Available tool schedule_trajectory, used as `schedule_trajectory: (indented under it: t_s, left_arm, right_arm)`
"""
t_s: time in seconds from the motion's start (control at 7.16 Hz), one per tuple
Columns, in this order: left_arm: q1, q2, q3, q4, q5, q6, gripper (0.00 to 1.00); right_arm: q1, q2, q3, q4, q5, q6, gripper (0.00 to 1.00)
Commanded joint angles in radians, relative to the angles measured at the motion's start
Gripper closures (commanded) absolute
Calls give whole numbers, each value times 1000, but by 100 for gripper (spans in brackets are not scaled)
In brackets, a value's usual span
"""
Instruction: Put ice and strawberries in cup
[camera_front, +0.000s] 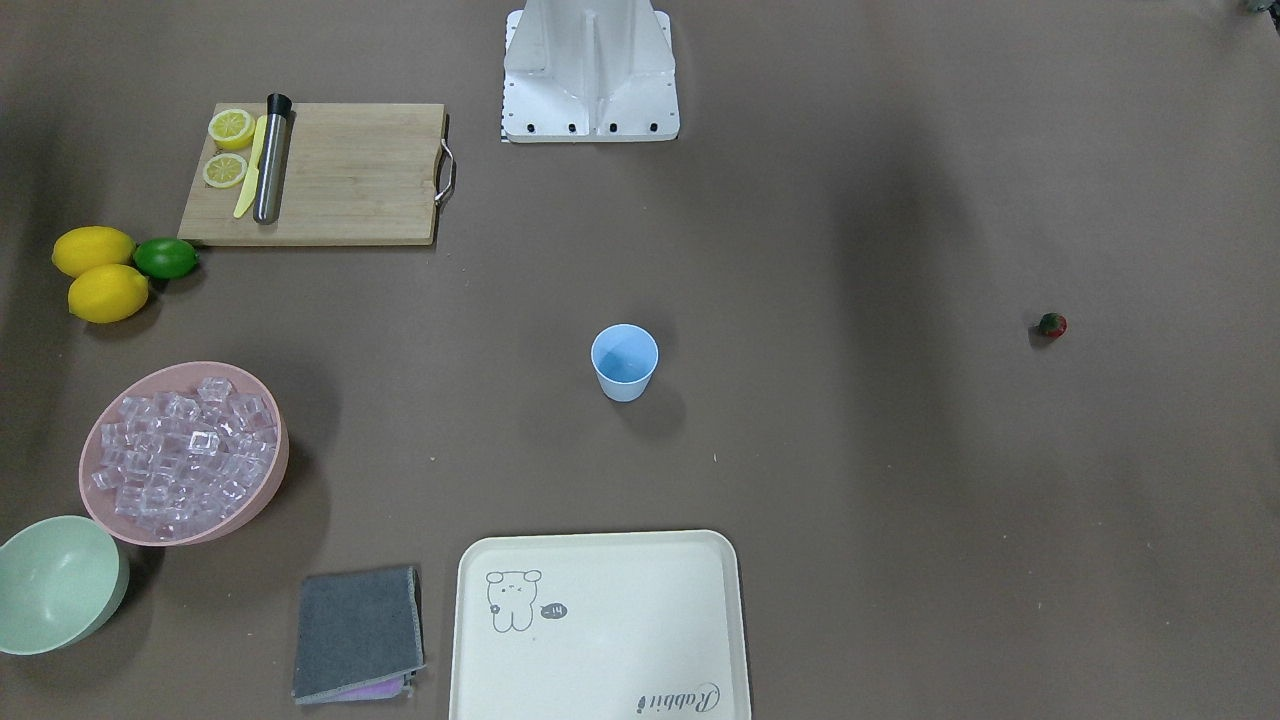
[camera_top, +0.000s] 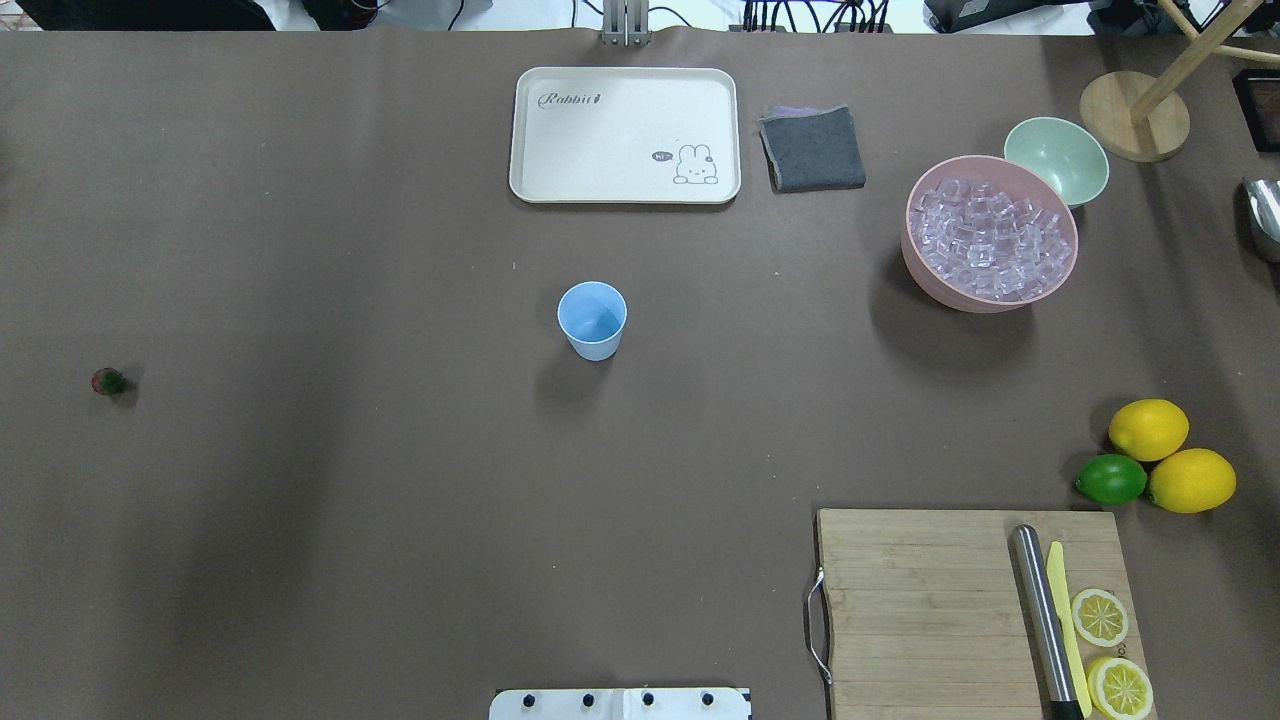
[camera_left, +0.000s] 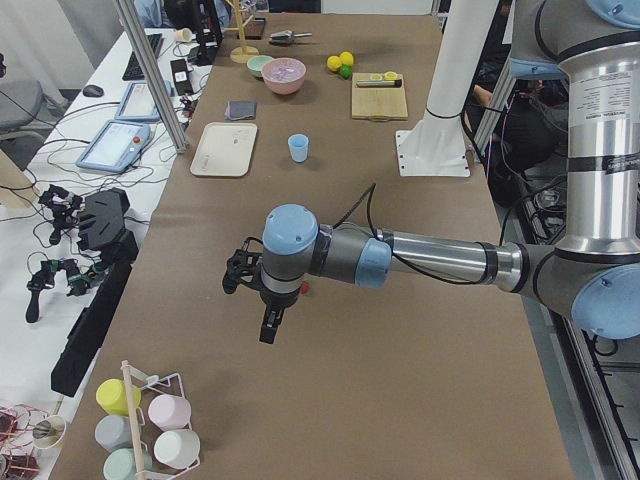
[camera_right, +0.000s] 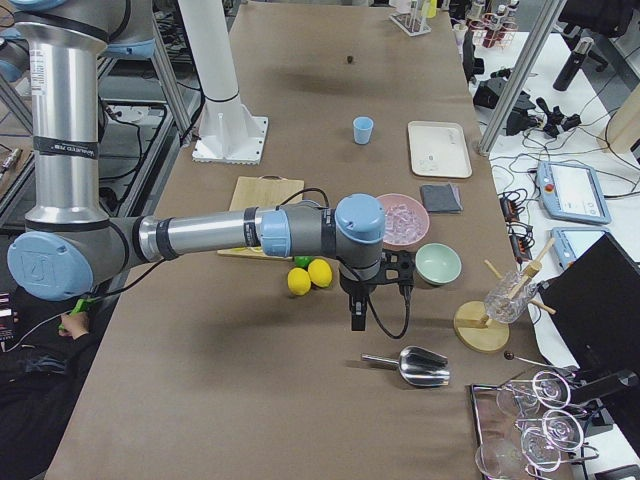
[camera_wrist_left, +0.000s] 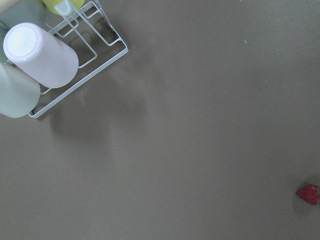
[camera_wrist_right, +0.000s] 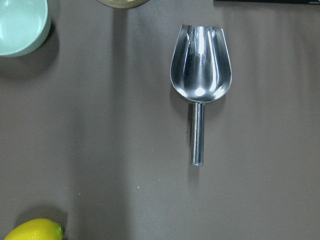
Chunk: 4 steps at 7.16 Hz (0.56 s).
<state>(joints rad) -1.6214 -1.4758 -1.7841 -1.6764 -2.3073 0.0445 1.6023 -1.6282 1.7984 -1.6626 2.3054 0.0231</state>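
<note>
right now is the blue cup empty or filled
Empty. The overhead view looks into the upright cup and shows only its bare blue inside.

— Overhead and front cameras look steeply down on the brown table (camera_top: 300, 550) from opposite sides; both catch the small light-blue plastic cup (camera_top: 592, 318).

— Side cameras look along it from either end. Wrist cameras sit close: tiny red strawberry (camera_wrist_left: 308, 194) near the left claw (camera_left: 267, 322), shiny metal scoop (camera_wrist_right: 200, 75) under the right claw (camera_right: 356, 310).
</note>
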Motion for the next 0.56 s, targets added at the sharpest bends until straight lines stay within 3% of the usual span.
schedule_trajectory:
  t_s: [0.0, 0.42]
  left_arm:
    - [0, 0, 3, -2, -1, 5, 2]
    - [5, 0, 0, -3, -4, 6, 2]
  right_arm:
    - [-1, -1, 6, 1, 0, 6, 1]
    - [-65, 77, 24, 4, -6, 18, 1]
